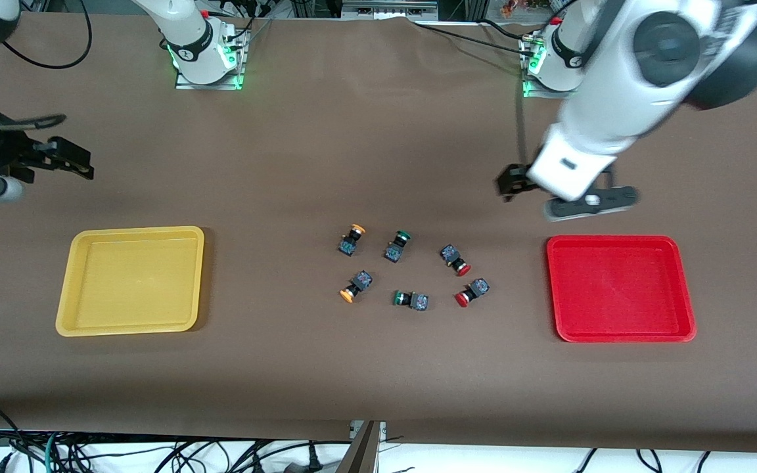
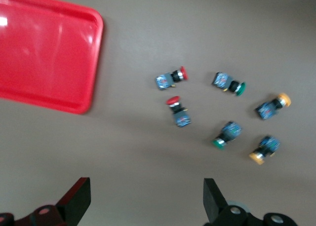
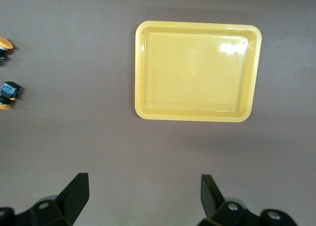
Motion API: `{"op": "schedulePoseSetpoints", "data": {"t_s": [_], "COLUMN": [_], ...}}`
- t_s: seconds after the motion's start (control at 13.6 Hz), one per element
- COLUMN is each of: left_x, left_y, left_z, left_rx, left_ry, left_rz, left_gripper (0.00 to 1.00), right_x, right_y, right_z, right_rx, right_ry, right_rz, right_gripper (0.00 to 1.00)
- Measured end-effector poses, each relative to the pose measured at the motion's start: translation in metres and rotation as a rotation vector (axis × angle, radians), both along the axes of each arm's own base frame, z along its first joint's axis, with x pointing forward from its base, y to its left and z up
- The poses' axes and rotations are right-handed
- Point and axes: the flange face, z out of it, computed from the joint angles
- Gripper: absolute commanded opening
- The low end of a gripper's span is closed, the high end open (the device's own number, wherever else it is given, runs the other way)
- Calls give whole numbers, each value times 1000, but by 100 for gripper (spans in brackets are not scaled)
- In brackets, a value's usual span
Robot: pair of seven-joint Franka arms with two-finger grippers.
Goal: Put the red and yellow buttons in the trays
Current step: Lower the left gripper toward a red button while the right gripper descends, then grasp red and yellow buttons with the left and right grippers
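Nothing had been sorted yet. The right gripper [image 1: 56, 159] moved, fingers spread and empty, over bare table at its own end. The yellow tray [image 1: 130, 281] held nothing. Six buttons lay mid-table between the trays: two yellow buttons [image 1: 351, 239], two green buttons [image 1: 397, 245], two red buttons [image 1: 455, 259]. The red tray [image 1: 619, 289] was bare too; above its rim hung the left gripper [image 1: 566, 195], spread wide, holding nothing.
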Motion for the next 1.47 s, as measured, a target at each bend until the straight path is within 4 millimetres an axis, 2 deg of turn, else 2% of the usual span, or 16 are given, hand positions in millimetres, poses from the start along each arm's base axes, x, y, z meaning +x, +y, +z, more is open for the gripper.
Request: {"op": "schedulePoseSetpoints", "data": {"t_s": [0.15, 0.22, 0.29, 0.52, 0.66, 0.81, 0.96, 1.25, 1.47], "left_x": [6, 9, 13, 32, 40, 45, 52, 65, 71], "left_y": [-28, -33, -32, -5, 4, 5, 5, 1, -13], "left_z": [-12, -16, -19, -32, -49, -70, -97, -185, -247], "left_rx": [-15, -42, -67, -74, -49, -19, -11, 1, -4], "left_ry": [-3, 14, 35, 71, 87, 106, 104, 72, 48], "left_rz": [131, 190, 245, 395, 441, 471, 490, 502, 501], "left_gripper": [100, 100, 100, 100, 100, 100, 100, 100, 100], "right_x": [16, 24, 30, 48, 61, 72, 77, 71, 54], "right_y": [1, 2, 2, 8, 26, 57, 104, 204, 269], "right_z": [-30, -44, -55, -87, -112, -140, -169, -236, -274], "right_rx": [-4, -5, -6, -5, -6, -13, -18, -12, 18], "right_ry": [23, 27, 27, 14, -7, -26, -46, -81, -77], "right_rz": [0, 0, 1, 9, -5, -88, -162, -333, -433], "right_gripper": [100, 100, 100, 100, 100, 100, 100, 100, 100]}}
